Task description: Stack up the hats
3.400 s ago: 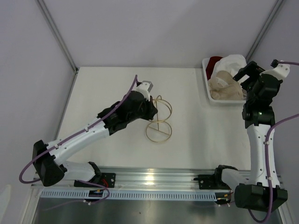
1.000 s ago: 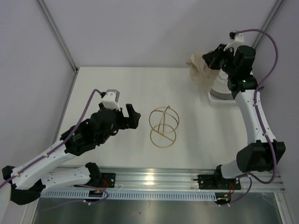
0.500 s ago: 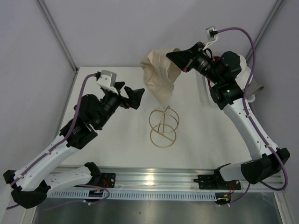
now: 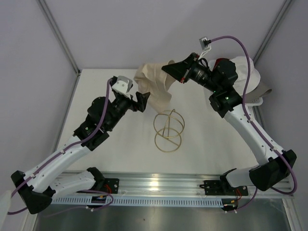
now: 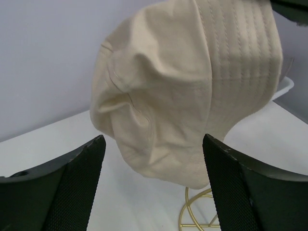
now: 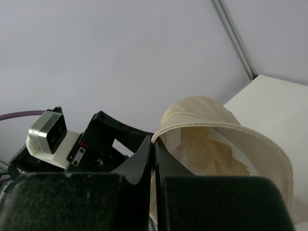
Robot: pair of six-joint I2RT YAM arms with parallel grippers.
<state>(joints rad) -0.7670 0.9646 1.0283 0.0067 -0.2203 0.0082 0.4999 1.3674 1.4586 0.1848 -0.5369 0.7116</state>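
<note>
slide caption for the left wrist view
Open left hand faces a soft beige fabric bucket hat dangling near a gold wire stand.

The beige hat [image 5: 183, 96] is soft matt cloth, creased at the crown, with rows of stitching across its brim. The stand [image 4: 166, 129] is thin gold wire with a metallic sheen, and the surface [image 4: 120, 154] is smooth, matt white. The left fingers [image 5: 72, 187] look like matt black plastic with finely gridded pads.
</note>
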